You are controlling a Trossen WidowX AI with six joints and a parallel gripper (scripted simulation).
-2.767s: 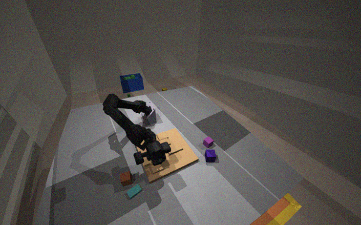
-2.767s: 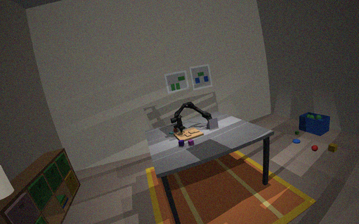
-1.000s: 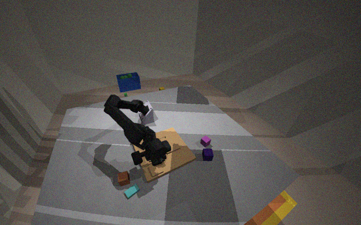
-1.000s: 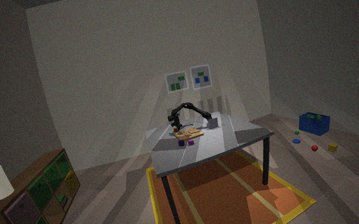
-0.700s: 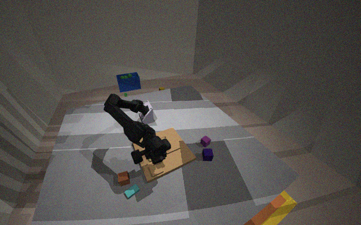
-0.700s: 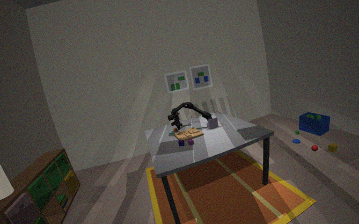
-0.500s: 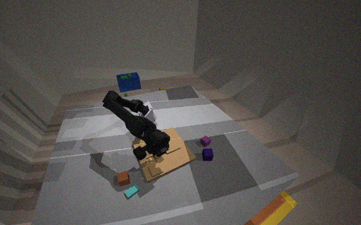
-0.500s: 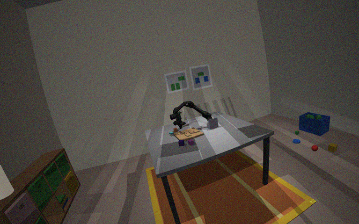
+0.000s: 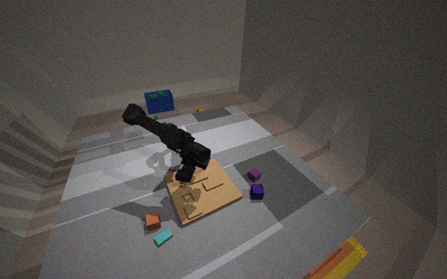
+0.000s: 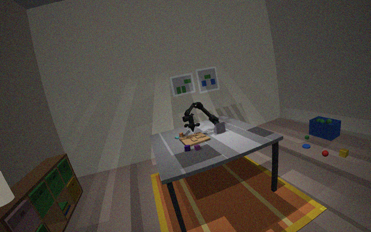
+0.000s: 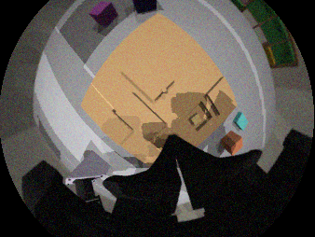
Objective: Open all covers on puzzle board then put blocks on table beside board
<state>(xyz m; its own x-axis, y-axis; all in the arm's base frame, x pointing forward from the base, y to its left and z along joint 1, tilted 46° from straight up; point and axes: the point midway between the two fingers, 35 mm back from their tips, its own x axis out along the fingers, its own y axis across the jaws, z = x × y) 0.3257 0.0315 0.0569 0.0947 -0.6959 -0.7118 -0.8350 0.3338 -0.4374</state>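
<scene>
Top view shows the black arm bent over the far end of the tan board [image 9: 213, 200], w/ the gripper [image 9: 184, 174] hanging just above the board's far left corner. Gripper is clenched tight & has nothing in it.

Four blocks lie on the worktop [image 9: 238, 253], off the board: a light purple block [image 9: 254, 174] & a dark purple block [image 9: 257, 191] on the right side, an orange block [image 9: 152, 221] & a blue-green block [image 9: 163, 236] on the near left. None of them touch the board.

Wrist view looks down on the board [image 11: 156, 54]. It shows thin lines & raised edges that look like covers pushed aside, plus a small square well [image 11: 199, 118] in the shadow. Can't tell if that well has anything in it; it's too dark & small. Can't tell either if all covers are fully open.

So can't tell if the blocks are all out, or how near its end the job is. What's left is a check on the covers & that well, then lift out any block still in there & pull the arm away. Whatever the next move is, the arm has to make it w/o bumping a cover shut or knocking a block.
</scene>
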